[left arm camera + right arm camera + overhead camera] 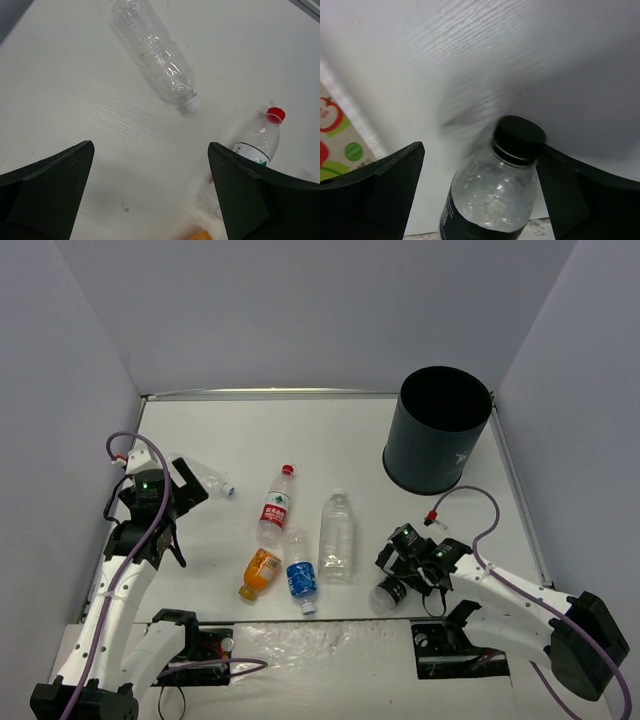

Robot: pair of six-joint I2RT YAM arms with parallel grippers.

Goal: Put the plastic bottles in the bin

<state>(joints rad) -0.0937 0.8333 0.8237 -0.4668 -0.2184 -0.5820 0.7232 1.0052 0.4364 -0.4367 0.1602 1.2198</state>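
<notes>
Five plastic bottles lie loose on the white table: a small clear white-capped one [210, 480] [157, 55], a red-labelled one [275, 505] [257, 142], a large clear one [337, 535], an orange-filled one [260, 573] and a blue-labelled one [300, 580]. My left gripper [188, 508] [151, 147] is open over bare table, just short of the white-capped bottle. My right gripper [395, 580] [480, 150] is open around the small black-labelled bottle [388, 592] [495, 195]. Its black cap sits close to the right finger, with a gap at the left one. The bin [440, 430] stands at the far right.
Grey walls close the table on the left, back and right. A printed sheet with a red apple [330, 135] shows at the left edge of the right wrist view. Both arm bases and their cables fill the near edge.
</notes>
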